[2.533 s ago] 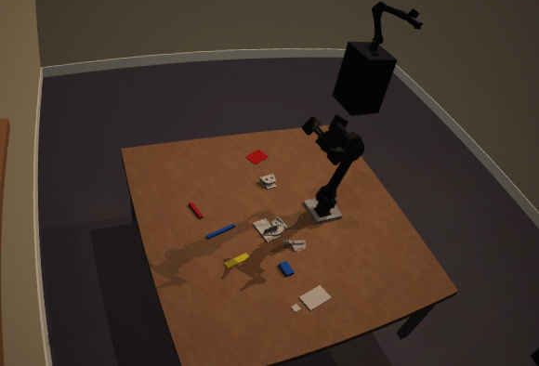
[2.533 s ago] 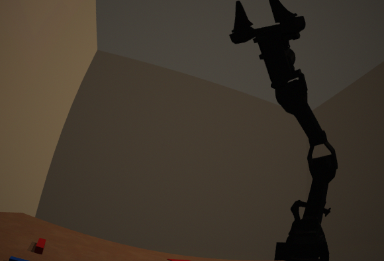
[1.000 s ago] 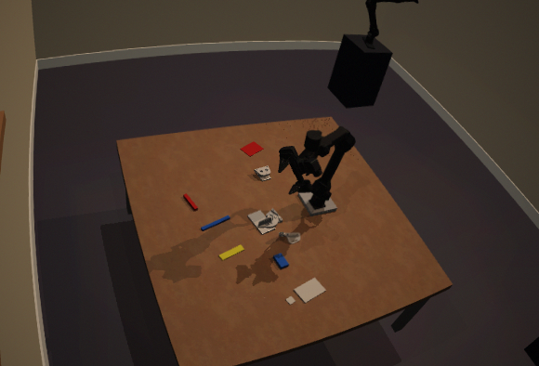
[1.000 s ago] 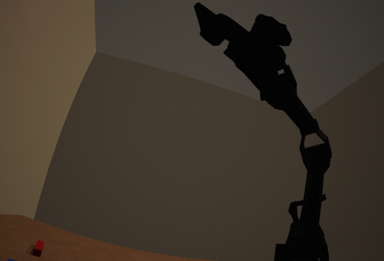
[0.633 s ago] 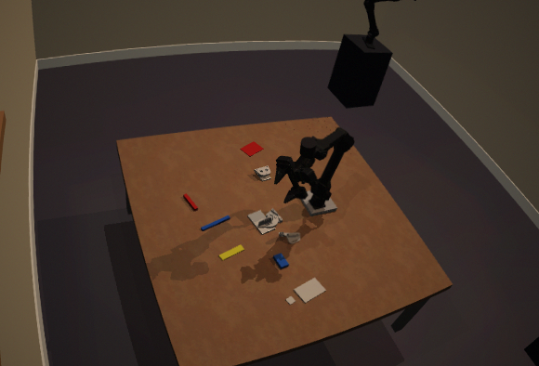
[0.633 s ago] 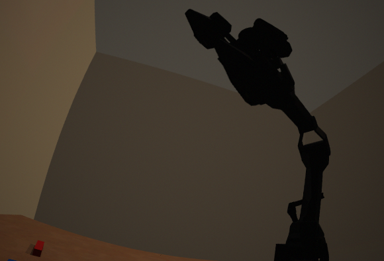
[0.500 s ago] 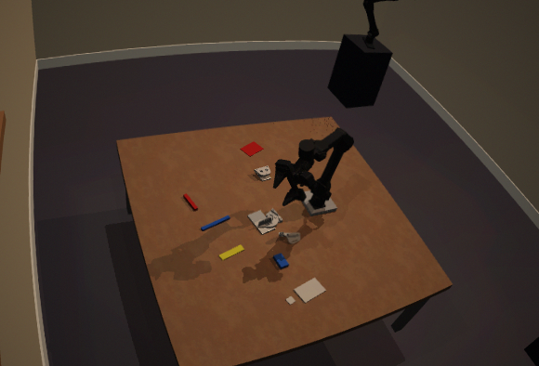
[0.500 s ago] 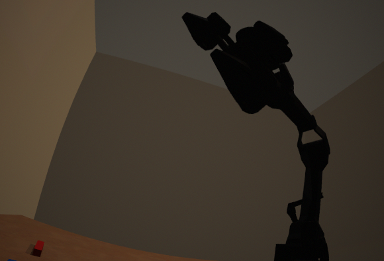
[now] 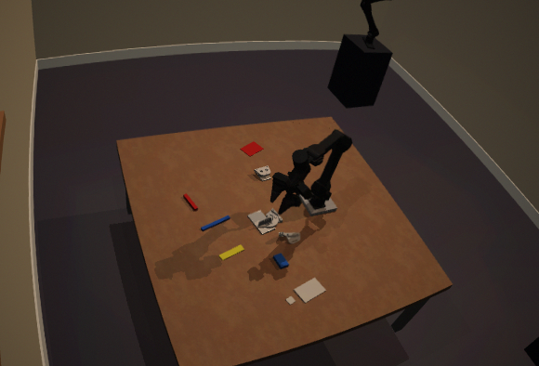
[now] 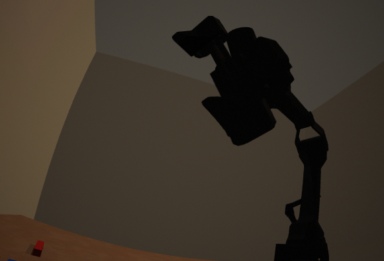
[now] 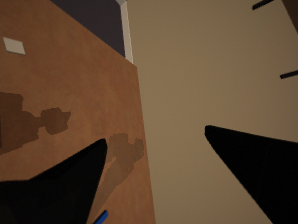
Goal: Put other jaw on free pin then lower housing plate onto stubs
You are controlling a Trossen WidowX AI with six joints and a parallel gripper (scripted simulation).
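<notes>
My gripper (image 9: pixel 276 206) (image 10: pixel 188 69) (image 11: pixel 156 136) is open and empty, in the air above the white base (image 9: pixel 255 216) in the top view. A pale jaw (image 9: pixel 275 222) sits on the base; its pin and the free pin are too small to make out. Another pale jaw (image 9: pixel 292 238) lies loose on the table, just in front of the base. The white housing plate (image 9: pixel 263 171), with two dark holes, stands apart behind the base. None of these parts shows in the wrist view.
A red square (image 9: pixel 252 149) lies at the back. A red bar (image 9: pixel 190 202) (image 10: pixel 38 248), a blue bar (image 9: pixel 216 223) (image 11: pixel 101 218) and a yellow bar (image 9: pixel 231 253) lie left. A blue block (image 9: pixel 281 260), a white flat plate (image 9: pixel 309 290) and a small white square (image 9: pixel 290 300) lie in front.
</notes>
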